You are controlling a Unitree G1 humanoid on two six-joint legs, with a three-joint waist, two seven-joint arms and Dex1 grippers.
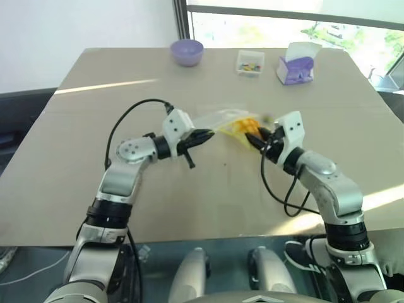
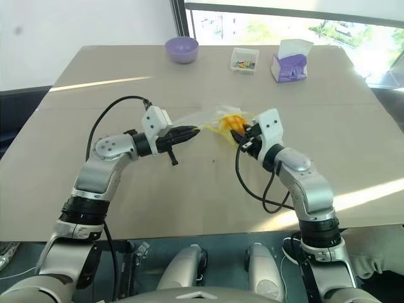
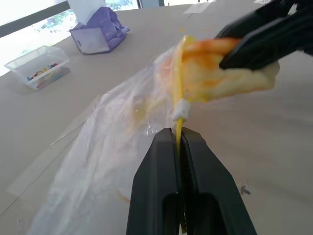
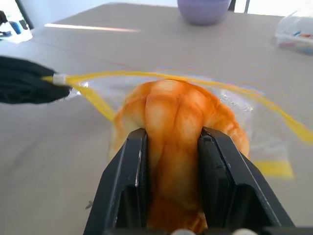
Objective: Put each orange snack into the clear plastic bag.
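Orange and soft, the orange snack (image 4: pixel 173 142) is squeezed between the two black fingers of the right gripper (image 4: pixel 171 161), which are closed on its sides so that it bulges out above them. Its criss-cross top cannot be made out here, and its lower part is hidden behind the fingers. The snack is held above the table (image 1: pixel 95 95), right at the mouth of the clear plastic bag (image 3: pixel 112 142).

The left gripper (image 3: pixel 180 147) has its fingers pressed fully together on the bag's yellow seal strip (image 4: pixel 122 75), next to the small white slider. The strip runs out from these fingers in a curve behind the snack. In the left wrist view the bag hangs down from the strip, thin and crinkled, and its far end is hard to separate from the table under it. From the head views the bag is only a pale shine between the two grippers.

At the far side of the table stand a purple bowl (image 1: pixel 187 52), a small clear box (image 1: pixel 250 63) with coloured bits, and a purple tissue box (image 1: pixel 295 63).
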